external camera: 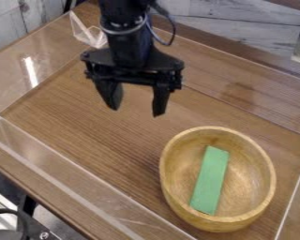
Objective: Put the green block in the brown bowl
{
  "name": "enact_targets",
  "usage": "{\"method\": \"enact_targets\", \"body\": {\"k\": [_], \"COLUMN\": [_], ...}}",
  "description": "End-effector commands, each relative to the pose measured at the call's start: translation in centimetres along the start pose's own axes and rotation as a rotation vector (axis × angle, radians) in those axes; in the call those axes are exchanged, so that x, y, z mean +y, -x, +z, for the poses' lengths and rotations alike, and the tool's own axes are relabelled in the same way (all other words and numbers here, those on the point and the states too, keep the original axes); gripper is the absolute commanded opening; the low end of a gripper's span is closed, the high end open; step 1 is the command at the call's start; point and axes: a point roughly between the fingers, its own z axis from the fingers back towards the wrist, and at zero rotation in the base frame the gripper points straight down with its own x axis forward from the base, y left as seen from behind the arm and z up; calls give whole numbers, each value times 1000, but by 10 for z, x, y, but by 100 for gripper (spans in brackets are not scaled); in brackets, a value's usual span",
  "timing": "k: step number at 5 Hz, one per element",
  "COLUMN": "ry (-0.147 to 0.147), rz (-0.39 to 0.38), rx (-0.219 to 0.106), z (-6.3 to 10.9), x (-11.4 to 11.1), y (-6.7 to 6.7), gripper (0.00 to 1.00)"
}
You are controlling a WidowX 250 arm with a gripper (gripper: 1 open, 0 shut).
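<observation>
The green block [212, 180] lies flat inside the brown bowl [180, 148], which stands at the lower right of the wooden table. My black gripper [136, 101] hangs over the table up and to the left of the bowl, pointing down. Its two fingers stand wide apart with nothing between them. It is well clear of the bowl's rim and of the block.
A clear plastic wall [65, 178] runs along the table's near and left edges. Bare wood table [78, 131] lies left of and below the gripper. Cables hang behind the arm at the top.
</observation>
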Motion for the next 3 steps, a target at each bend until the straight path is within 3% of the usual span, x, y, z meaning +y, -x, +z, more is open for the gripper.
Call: {"method": "enact_targets", "body": {"k": [1,3], "ry": [-11,-22], "rz": [15,-45], "rx": [-33,-41], "z": [0,1], "x": [1,13], "y": [-3,-2], "gripper": [100,100]}}
